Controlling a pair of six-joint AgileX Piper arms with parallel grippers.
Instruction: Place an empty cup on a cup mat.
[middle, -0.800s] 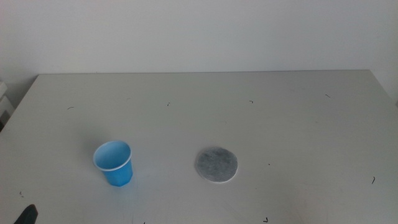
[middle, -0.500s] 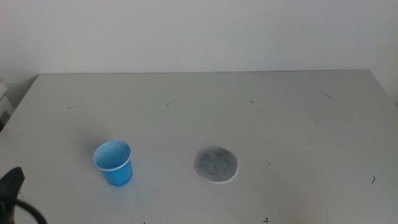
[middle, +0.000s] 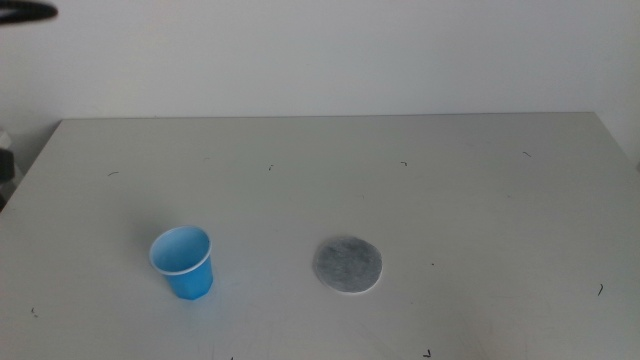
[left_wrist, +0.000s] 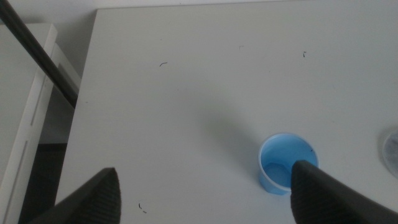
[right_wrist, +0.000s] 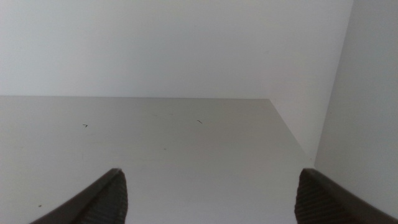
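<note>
On a pale grey table (middle: 450, 200), the cup (middle: 183, 262) stands upright beside the cup mat (middle: 348, 265); left gripper (left_wrist: 205, 190) hovers above, jaws spread; right gripper (right_wrist: 208, 193) waits, jaws apart.

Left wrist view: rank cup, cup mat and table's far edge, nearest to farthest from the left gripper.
1. The cup: just ahead of the open left gripper, partly behind one of its fingers.
2. The cup mat: past the cup, only its rim in view.
3. The table's far edge: well beyond both.
The right gripper waits elsewhere, open.
</note>
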